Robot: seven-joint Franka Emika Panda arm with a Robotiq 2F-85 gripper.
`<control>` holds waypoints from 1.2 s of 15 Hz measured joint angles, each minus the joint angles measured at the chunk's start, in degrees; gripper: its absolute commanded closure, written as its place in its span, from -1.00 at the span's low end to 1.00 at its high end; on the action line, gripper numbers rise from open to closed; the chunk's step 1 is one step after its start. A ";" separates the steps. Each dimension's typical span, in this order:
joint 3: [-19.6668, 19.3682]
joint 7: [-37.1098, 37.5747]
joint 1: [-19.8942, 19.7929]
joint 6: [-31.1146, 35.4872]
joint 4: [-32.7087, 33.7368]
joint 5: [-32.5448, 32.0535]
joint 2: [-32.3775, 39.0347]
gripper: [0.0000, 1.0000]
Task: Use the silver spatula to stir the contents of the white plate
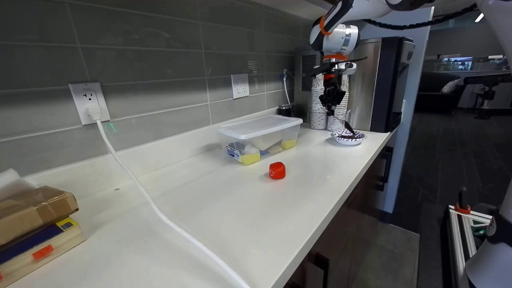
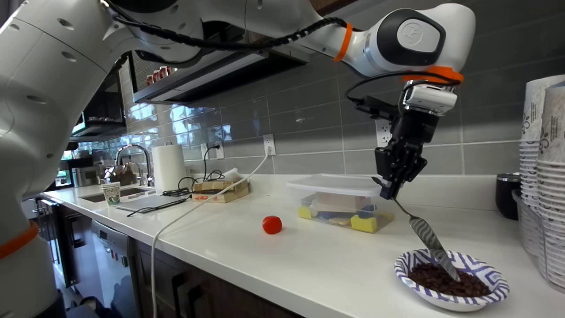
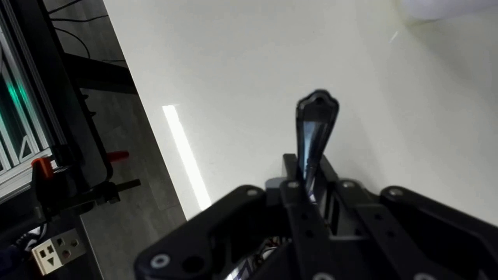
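My claw [image 2: 389, 191] is squeezed tight on the silver spatula [image 2: 428, 235], pinching it by the handle. In the wrist view the top of the handle [image 3: 317, 107] pokes out past my fingers [image 3: 290, 169], over the white counter [image 3: 233, 70]. In both exterior views the spatula slants down from me, and its flat end reaches into the round white plate [image 2: 501, 285]. The tip is down at the brown bits [image 2: 428, 279] in there, but I can't tell how deep it goes. The plate has blue-purple lines on it and sits near the front edge of the counter. Close to it stand tall stacks of white cups [image 2: 555, 190], and by the wall [image 2: 304, 137] there is a black cup [image 2: 506, 198]. Then comes a see-through box [image 1: 262, 141] near the wall, with a white lid [image 1: 262, 125] on and yellow and blue things [image 1: 250, 159] inside. A small red thing [image 1: 277, 171] lies on the counter, near the box but apart from it. Farther off, a white cord [image 1: 160, 214] runs from a plug [image 1: 94, 112] on the wall across the counter. In an exterior view a roll of paper towels [image 2: 169, 168] stands up well away from me, near a paper cup [image 2: 111, 193]
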 measured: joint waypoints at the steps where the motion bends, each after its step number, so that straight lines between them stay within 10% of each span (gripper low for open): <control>1: 0.00 0.01 -0.01 0.12 0.00 0.08 0.00 0.94; 18: 0.56 0.06 -0.65 -2.53 -0.93 4.27 1.19 0.94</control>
